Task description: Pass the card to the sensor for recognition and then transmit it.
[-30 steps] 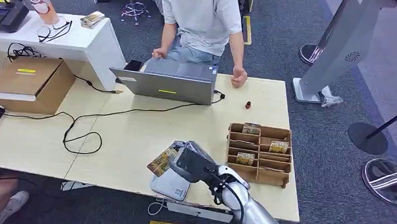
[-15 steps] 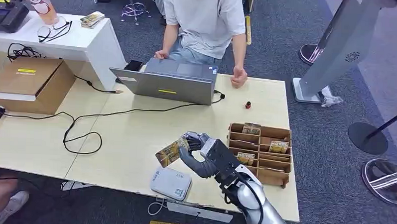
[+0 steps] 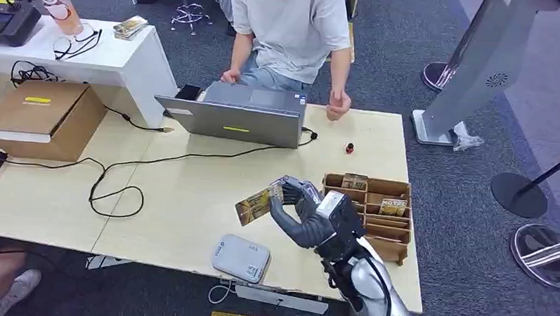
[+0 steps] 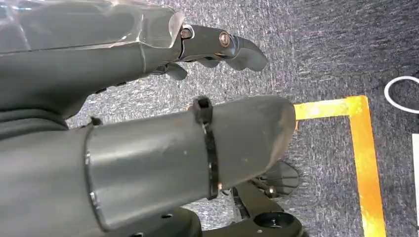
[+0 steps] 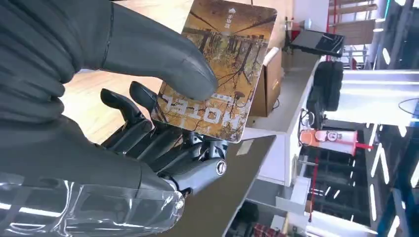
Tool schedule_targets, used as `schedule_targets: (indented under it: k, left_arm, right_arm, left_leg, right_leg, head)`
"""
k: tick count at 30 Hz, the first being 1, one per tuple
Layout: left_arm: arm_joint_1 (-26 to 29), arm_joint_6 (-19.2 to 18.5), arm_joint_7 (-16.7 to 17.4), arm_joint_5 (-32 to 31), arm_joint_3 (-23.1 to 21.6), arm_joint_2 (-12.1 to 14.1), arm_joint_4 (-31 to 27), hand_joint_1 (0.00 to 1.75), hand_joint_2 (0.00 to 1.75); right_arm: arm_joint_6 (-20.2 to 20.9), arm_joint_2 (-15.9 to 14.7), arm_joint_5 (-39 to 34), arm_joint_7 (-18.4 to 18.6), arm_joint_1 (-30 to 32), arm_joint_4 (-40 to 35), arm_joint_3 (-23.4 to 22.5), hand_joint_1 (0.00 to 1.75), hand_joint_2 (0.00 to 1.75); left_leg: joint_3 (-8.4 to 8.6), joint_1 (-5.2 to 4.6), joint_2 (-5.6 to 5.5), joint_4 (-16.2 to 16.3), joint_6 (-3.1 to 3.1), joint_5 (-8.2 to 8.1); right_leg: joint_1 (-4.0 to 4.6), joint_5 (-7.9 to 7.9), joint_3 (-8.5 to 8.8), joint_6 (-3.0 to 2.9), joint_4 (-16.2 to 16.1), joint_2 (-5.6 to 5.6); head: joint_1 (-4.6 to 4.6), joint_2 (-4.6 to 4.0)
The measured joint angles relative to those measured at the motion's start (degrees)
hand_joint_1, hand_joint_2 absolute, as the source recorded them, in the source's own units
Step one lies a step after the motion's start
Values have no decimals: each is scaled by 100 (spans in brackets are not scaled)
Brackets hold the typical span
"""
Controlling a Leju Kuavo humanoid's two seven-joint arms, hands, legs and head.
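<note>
1. Above the desk's near edge, right of its middle: the right hand point(image 3: 310, 219) holds the card point(image 3: 253, 204) off the surface, thumb pressed on one face and fingers point(image 5: 148, 133) behind the other.
2. Card orientation, head view: long axis runs roughly along the desk's near edge, free end pointing toward the desk's left side, held end at the hand. It sits tilted, the free end lower.
3. The sensor point(image 3: 240, 258), a grey rounded pad, lies flat at the near edge, below and just left of the card; card and sensor are apart.
4. The wooden rack point(image 3: 374, 203) stands near the desk's right edge, just beside the hand, with more cards in its slots.
5. Right wrist view adds detail: printed face with a brown woodland picture and the word "MOTEL", thumb covering part of it.
6. Left wrist view: left hand point(image 4: 148, 123) over grey carpet with a yellow tape line point(image 4: 365, 163); fingers apart, nothing in them.
7. Versus 1.0 s ago: the card was then directly over the sensor; it is now raised and shifted toward the rack side. Sensor unmoved.
8. A person point(image 3: 288, 32) sits at the far edge behind a laptop point(image 3: 233, 118).
</note>
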Motion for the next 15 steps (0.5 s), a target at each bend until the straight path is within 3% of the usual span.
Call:
schedule_targets:
  k: [9, 15]
  left_arm:
    - [4, 2, -15, 4, 0, 0, 0, 0, 0]
    - [9, 2, -15, 37, 0, 0, 0, 0, 0]
  right_arm:
    - [-70, -2, 7, -59, 92, -254, -118, 175, 175]
    - [-367, -2, 361, -63, 112, -387, -140, 175, 175]
  left_leg:
    - [0, 0, 0, 0, 0, 0]
    - [0, 0, 0, 0, 0, 0]
  right_leg:
    - [0, 0, 0, 0, 0, 0]
    - [0, 0, 0, 0, 0, 0]
  head:
    - [0, 0]
    - [0, 0]
